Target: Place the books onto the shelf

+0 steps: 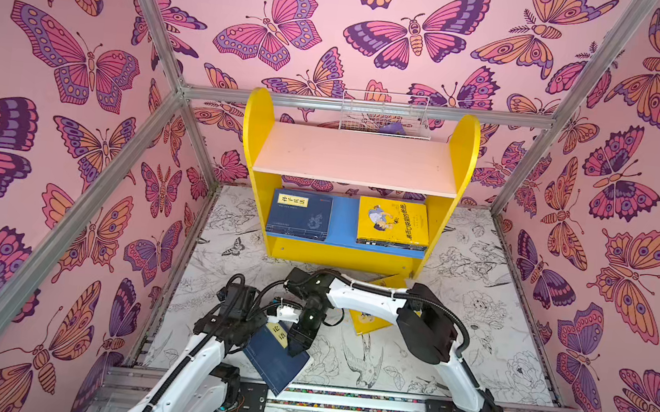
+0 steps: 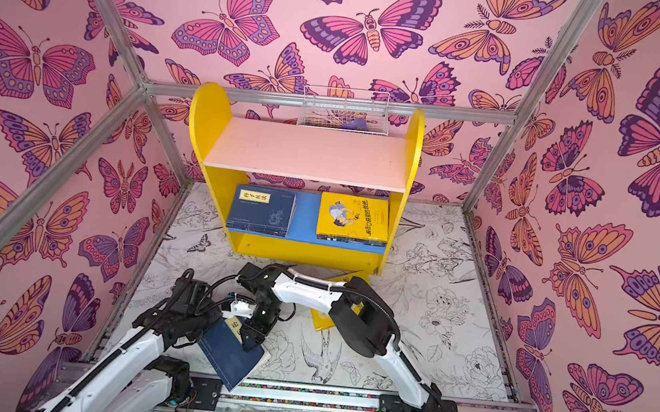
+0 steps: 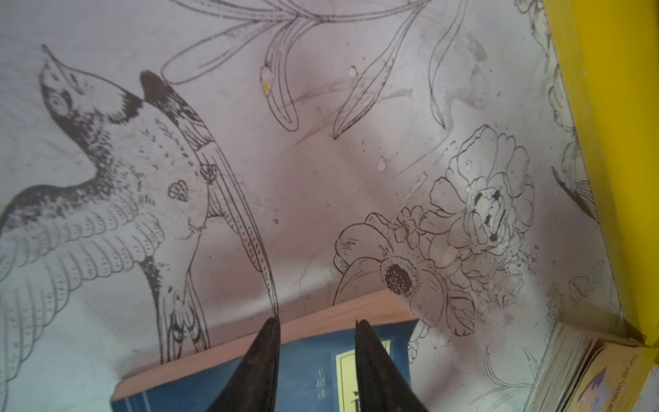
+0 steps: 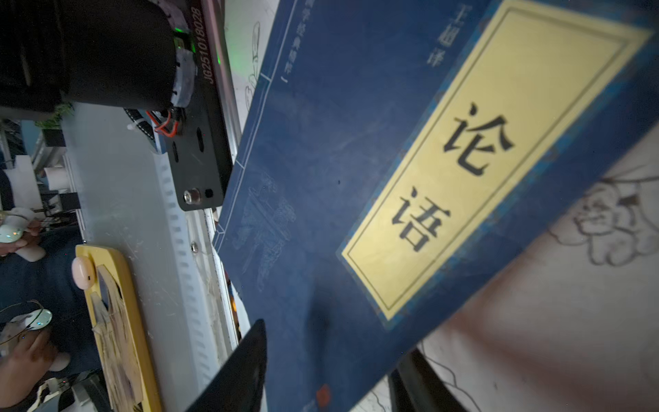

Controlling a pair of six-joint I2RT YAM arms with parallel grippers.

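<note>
Closest to the lens is the rail [image 1: 341, 398] along the bottom edge of both top views, where both my arms are rooted. From the lower left my left arm slants up and to the right and folds at the wrist. It points the left gripper [image 3: 317, 324] down at the navy book [image 1: 276, 360], low and just left of centre. Its fingers [image 3: 264, 356] stand a little apart, both tips above the cover with nothing between them; touching or not, I cannot tell. That book is tilted, one corner hanging over the rail.

My right arm runs from the lower right to a black elbow, then its white forearm stretches left across the middle and bends down. There the right gripper [image 4: 335, 342] straddles the book's edge, one finger over the cover, one beneath — whether they press it I cannot tell.

Under that forearm a yellow book [image 1: 368, 324] lies on the table [image 1: 471, 355]. Above centre stands the shelf [image 1: 259, 124] — a navy stack [image 1: 300, 214] at the left of its blue lower board, a yellow stack [image 1: 393, 222] at the right.
</note>
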